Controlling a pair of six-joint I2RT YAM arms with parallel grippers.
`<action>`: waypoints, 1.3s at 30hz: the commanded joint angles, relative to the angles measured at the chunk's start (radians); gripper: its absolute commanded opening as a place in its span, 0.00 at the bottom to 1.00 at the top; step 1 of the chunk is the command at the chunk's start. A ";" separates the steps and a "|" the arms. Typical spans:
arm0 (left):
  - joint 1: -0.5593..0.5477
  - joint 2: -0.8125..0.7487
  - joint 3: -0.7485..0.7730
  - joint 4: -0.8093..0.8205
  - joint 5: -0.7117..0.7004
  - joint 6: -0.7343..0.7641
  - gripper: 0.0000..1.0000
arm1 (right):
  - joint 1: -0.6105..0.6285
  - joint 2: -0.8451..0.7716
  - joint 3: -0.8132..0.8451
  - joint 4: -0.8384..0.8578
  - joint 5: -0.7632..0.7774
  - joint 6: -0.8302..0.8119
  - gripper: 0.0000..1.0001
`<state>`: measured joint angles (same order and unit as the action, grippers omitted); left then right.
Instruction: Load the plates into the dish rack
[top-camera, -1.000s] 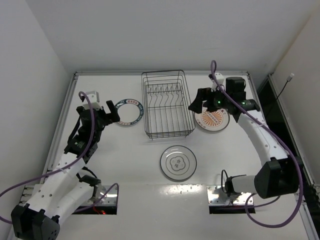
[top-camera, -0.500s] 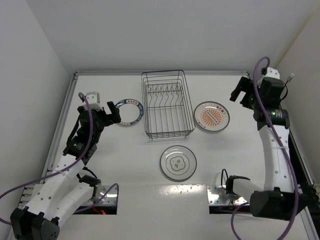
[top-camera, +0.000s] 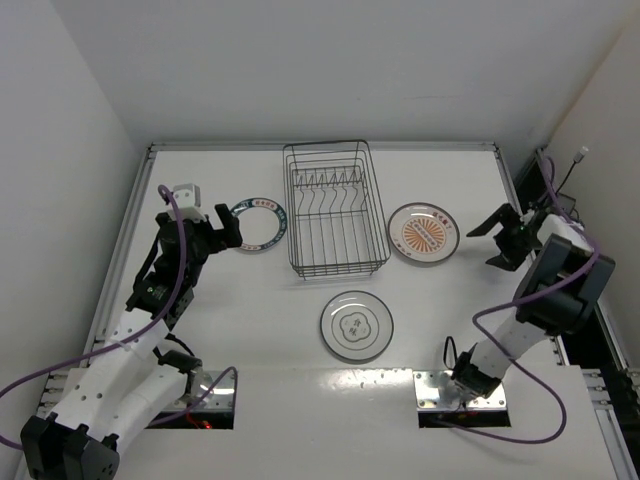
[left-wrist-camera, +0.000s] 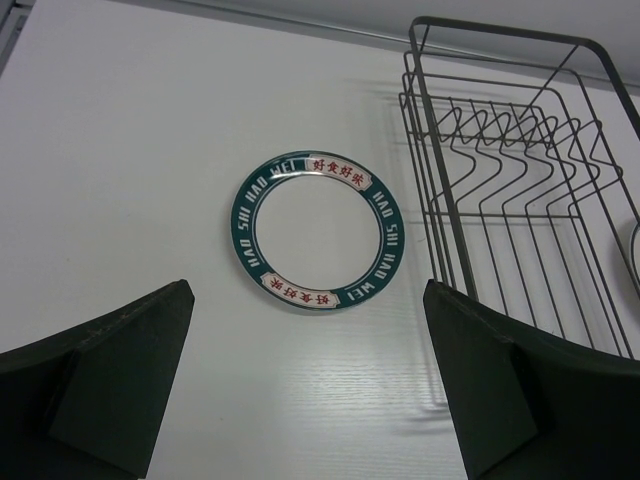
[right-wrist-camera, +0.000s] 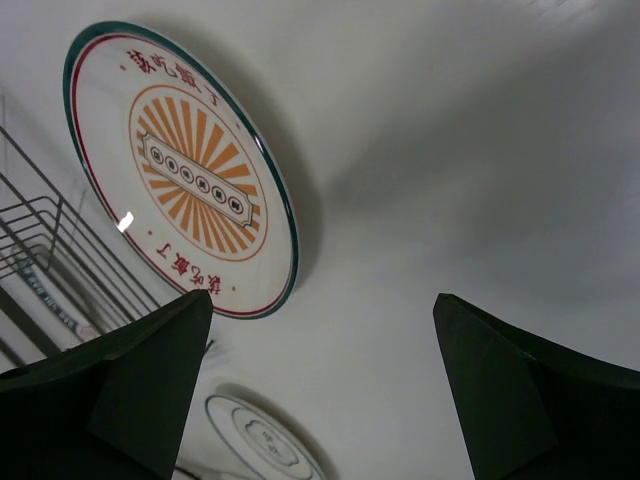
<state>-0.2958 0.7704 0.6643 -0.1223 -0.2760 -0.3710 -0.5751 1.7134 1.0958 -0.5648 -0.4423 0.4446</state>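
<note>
Two grippers (top-camera: 225, 228) (top-camera: 490, 245) agape; three plates (top-camera: 257, 226) (top-camera: 424, 232) (top-camera: 356, 325); one rack (top-camera: 337, 268).

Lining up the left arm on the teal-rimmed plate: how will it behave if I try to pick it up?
The teal-rimmed plate lies flat on the table, so its low edge probably offers little grip; a push may just slide it. It looks glossy and rigid, so likely slippery and breakable if dropped.
</note>
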 joint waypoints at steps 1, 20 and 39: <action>-0.009 -0.003 0.014 0.009 0.008 0.007 1.00 | 0.004 0.052 0.013 0.063 -0.190 0.026 0.89; -0.009 -0.003 0.014 0.000 -0.020 -0.002 1.00 | 0.170 0.324 0.119 0.092 -0.116 0.057 0.59; -0.009 0.017 0.014 -0.010 -0.040 -0.020 1.00 | 0.302 -0.162 0.092 0.069 0.210 0.071 0.00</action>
<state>-0.2958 0.7822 0.6643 -0.1413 -0.3027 -0.3786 -0.3252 1.7100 1.1740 -0.5243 -0.3595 0.5011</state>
